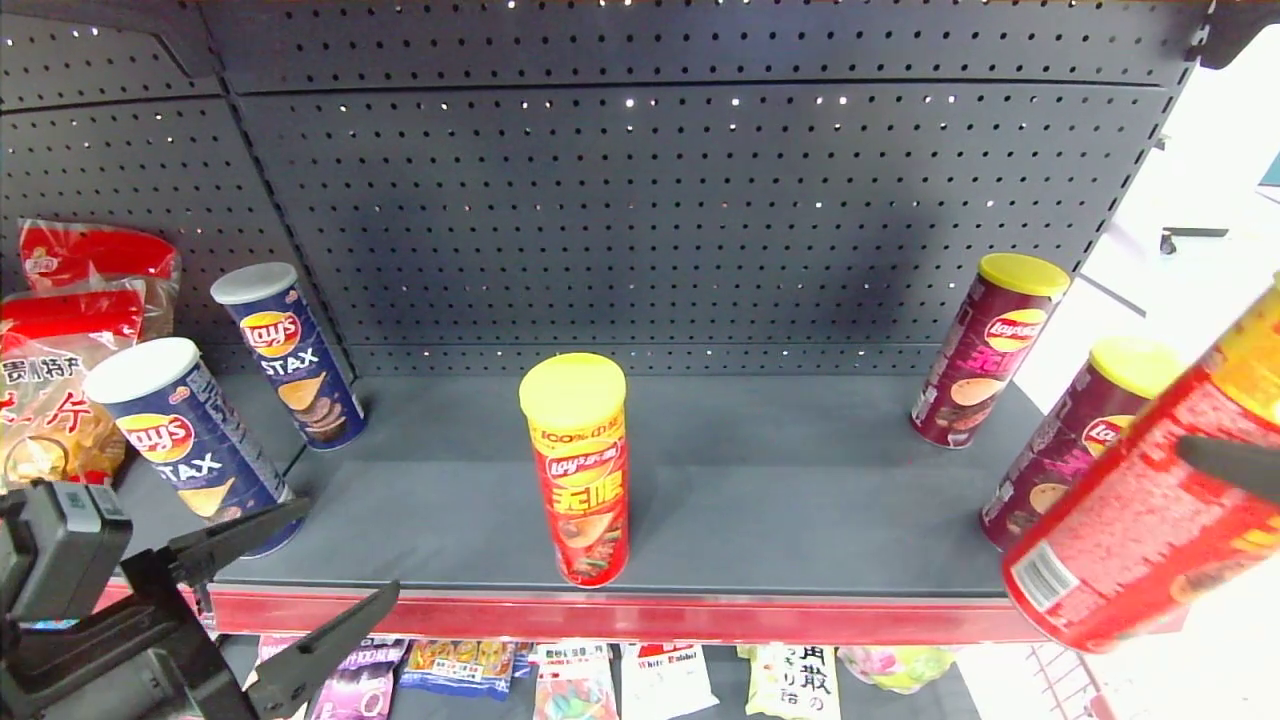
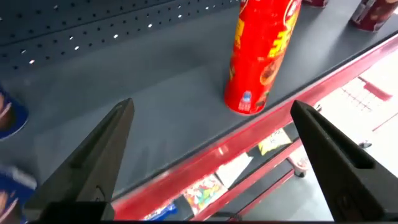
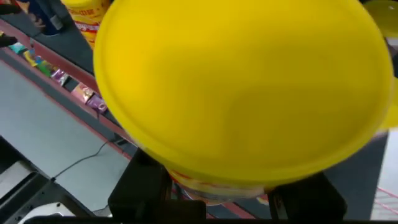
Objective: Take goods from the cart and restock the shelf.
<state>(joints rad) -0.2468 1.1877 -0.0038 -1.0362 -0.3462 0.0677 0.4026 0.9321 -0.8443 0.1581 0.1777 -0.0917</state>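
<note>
Holding a red can by the shelf

The right gripper (image 3: 221, 196) is clamped tight on the held red can (image 1: 1130, 520). On the head view this can sits at about 4 o'clock. It is tipped over, with its yellow lid up toward 2 o'clock and its bottom down by the shelf's red front edge (image 1: 650, 615). It hangs just off the right end of the shelf (image 1: 780, 500), not standing on it. In the right wrist view its yellow lid (image 3: 242, 87) is very close to the camera.

The left gripper (image 1: 300, 570) is at about 8 o'clock, low by the front edge. Its two black fingers are spread wide apart and hold nothing.

A standing red can (image 1: 575, 470) with a yellow lid is upright in the middle of the shelf, near the front. Two blue cans are at 9 o'clock: the near blue can (image 1: 185, 440) by the front and the far blue can (image 1: 290, 355) by the back wall (image 1: 650, 220). Two purple cans with yellow lids are at 3 o'clock: the far purple can (image 1: 990, 350) and the near purple can (image 1: 1075, 440), which is just beside the held red can. Snack bags (image 1: 60, 380) lie at the far left. Small packets (image 1: 600, 680) lie on the lower shelf at 6 o'clock.
</note>
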